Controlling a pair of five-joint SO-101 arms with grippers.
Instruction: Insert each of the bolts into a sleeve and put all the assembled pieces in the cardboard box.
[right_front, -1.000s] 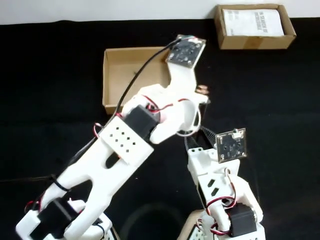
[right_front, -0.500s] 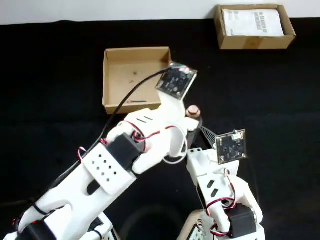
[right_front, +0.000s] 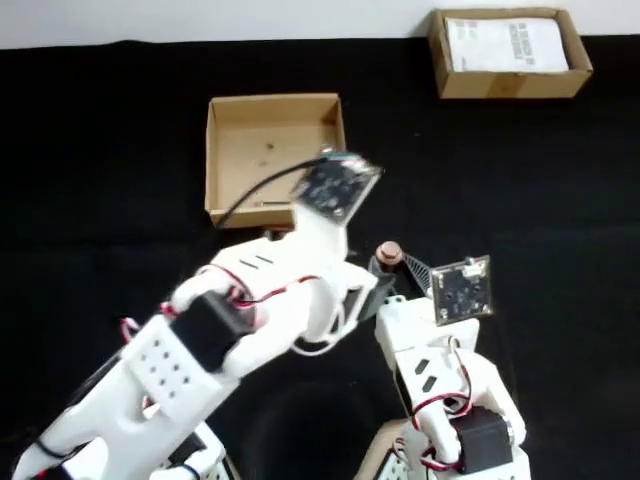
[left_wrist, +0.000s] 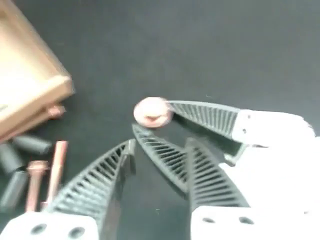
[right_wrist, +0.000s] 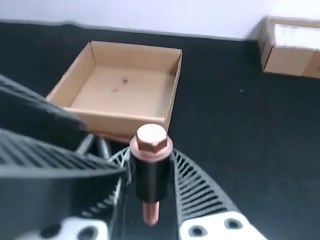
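My right gripper (right_wrist: 151, 167) is shut on a black sleeve (right_wrist: 151, 176) that stands upright. A copper bolt (right_wrist: 151, 140) sits in it, hex head on top and tip poking out below. In the high view the bolt head (right_front: 388, 252) shows just in front of the right arm's wrist. My left gripper (left_wrist: 161, 144) is open right beside it, and one of the right gripper's fingers (left_wrist: 160, 152) lies between its jaws. The cardboard box (right_front: 270, 150) stands behind, with a small thin screw in it. Loose bolts (left_wrist: 56, 170) and sleeves (left_wrist: 29, 144) lie by its front wall.
A second cardboard box (right_front: 510, 50) with a white paper in it stands at the far right. The left arm (right_front: 270, 290) crosses the middle of the black table, close to the right arm (right_front: 445, 370).
The left arm has pulled back from beside the box toward the near side. The copper bolt head came with it, down to the right gripper. The right arm stayed put.
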